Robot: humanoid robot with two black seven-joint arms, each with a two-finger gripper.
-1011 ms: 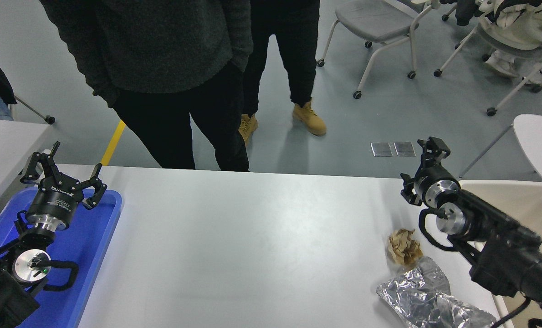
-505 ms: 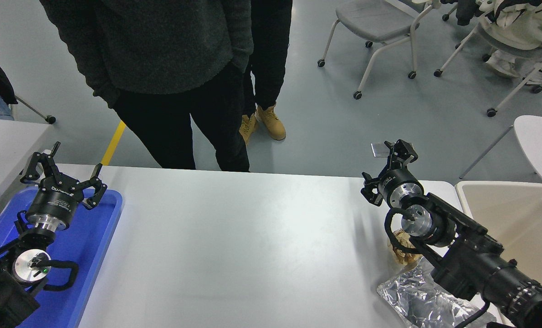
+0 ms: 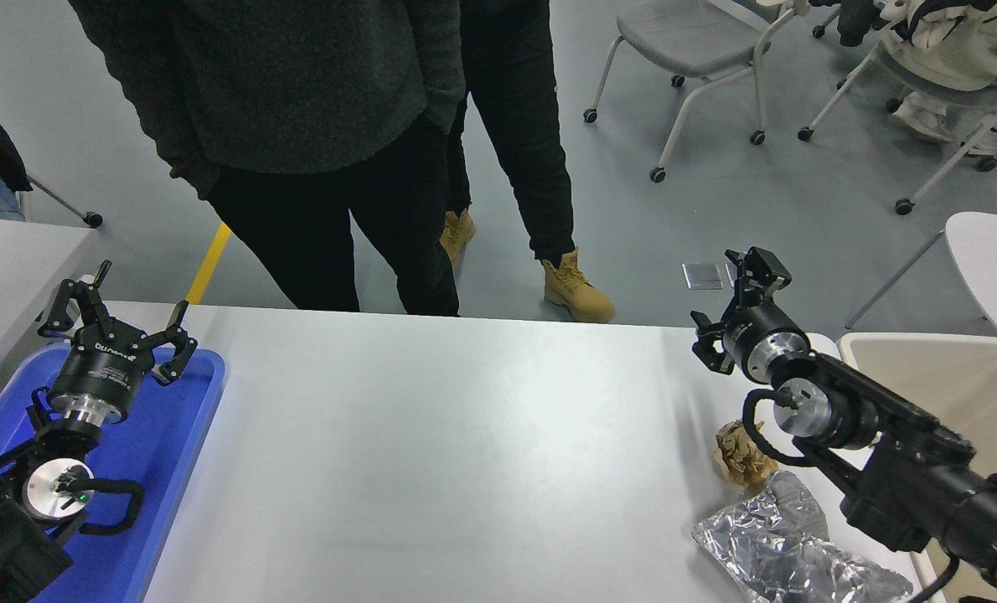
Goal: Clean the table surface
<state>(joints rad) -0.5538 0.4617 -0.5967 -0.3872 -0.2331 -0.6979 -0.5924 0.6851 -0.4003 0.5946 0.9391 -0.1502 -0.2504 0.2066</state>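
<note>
— Where was the table surface?
— Spread across the whole lower view, white and matte, far edge toward two standing people.

— On it?
— Crumpled brown paper near the right edge; just nearer, a wrinkled foil bag at the near right corner, the two close or touching, hard to tell which.

— Right gripper?
— Raised over the far right corner, pointed away; holding nothing visible, finger spread impossible to tell from behind.

— Left gripper?
— Parked over the blue tray at the left edge, fingers spread wide, empty.

— Beyond the right edge?
— A beige bin, right arm crossing in front.
</note>
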